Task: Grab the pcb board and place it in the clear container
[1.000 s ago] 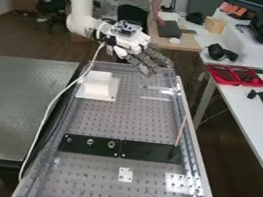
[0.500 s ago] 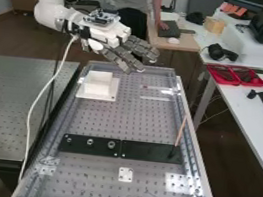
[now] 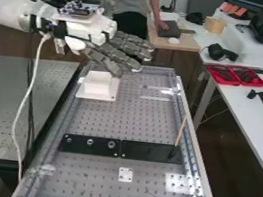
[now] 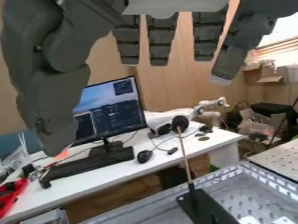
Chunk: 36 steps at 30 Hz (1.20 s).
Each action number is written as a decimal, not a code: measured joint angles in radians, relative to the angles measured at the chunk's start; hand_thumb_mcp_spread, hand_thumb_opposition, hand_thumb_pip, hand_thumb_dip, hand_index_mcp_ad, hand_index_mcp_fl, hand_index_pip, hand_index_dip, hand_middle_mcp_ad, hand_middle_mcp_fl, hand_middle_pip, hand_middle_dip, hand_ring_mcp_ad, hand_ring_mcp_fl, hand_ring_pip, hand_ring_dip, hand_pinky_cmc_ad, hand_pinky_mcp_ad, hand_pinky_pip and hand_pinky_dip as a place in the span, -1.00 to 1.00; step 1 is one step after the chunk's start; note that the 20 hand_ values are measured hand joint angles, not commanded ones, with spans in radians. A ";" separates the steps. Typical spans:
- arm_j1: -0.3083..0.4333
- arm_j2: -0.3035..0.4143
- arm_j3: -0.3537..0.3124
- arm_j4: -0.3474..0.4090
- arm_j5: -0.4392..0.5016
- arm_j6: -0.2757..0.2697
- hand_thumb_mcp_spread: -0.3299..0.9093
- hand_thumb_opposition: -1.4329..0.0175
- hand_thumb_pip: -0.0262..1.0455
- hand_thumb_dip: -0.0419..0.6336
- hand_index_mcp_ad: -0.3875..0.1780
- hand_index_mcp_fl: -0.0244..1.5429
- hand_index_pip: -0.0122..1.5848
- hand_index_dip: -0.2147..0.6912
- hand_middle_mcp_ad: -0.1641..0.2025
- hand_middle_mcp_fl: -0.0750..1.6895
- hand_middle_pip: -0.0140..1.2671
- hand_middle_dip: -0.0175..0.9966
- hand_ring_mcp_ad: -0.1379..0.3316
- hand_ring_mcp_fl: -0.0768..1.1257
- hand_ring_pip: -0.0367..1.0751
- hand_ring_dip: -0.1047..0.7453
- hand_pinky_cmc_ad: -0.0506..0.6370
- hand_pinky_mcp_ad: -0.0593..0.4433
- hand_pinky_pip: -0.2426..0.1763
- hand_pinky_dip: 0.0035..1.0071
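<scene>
Over the upper left of the high view, the dark grey robot hand (image 3: 124,48) hung level with the far edge of the grey perforated metal bench (image 3: 143,123), its fingers extended and slightly spread, holding nothing. The blocky white piece on a flat base (image 3: 98,85) stood just below the fingertips in the frame, near the bench's left rail; the height between them could not be judged. At upper right, inside the right rail, lay what looked like the see-through plastic container (image 3: 157,98); which piece was the pcb board could not be told. Perforated metal ran from there down to two flat black plates (image 3: 88,145), with a thin wooden stick (image 3: 180,131) rising at their right end. A white table (image 3: 241,114) stood at right, apart from the bench.
</scene>
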 joint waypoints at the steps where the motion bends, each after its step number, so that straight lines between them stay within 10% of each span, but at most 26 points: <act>1: -0.007 0.002 0.000 -0.001 -0.010 -0.004 0.05 -0.10 -0.03 -0.40 0.15 -0.88 -0.83 -0.25 0.11 -0.91 -0.76 -0.71 0.55 -0.87 -0.77 -0.69 0.10 0.15 -0.43 0.45; 16: -0.175 0.013 0.022 -0.028 -0.291 -0.061 0.04 -0.10 -0.03 -0.41 0.13 -0.88 -0.85 -0.25 0.13 -0.91 -0.76 -0.71 0.50 -0.87 -0.77 -0.69 0.20 0.29 -0.44 0.33; 36: -0.200 -0.014 0.050 -0.039 -0.353 -0.073 0.04 -0.10 -0.04 -0.42 0.13 -0.88 -0.86 -0.25 0.13 -0.91 -0.76 -0.71 0.46 -0.87 -0.77 -0.69 0.25 0.28 -0.45 0.30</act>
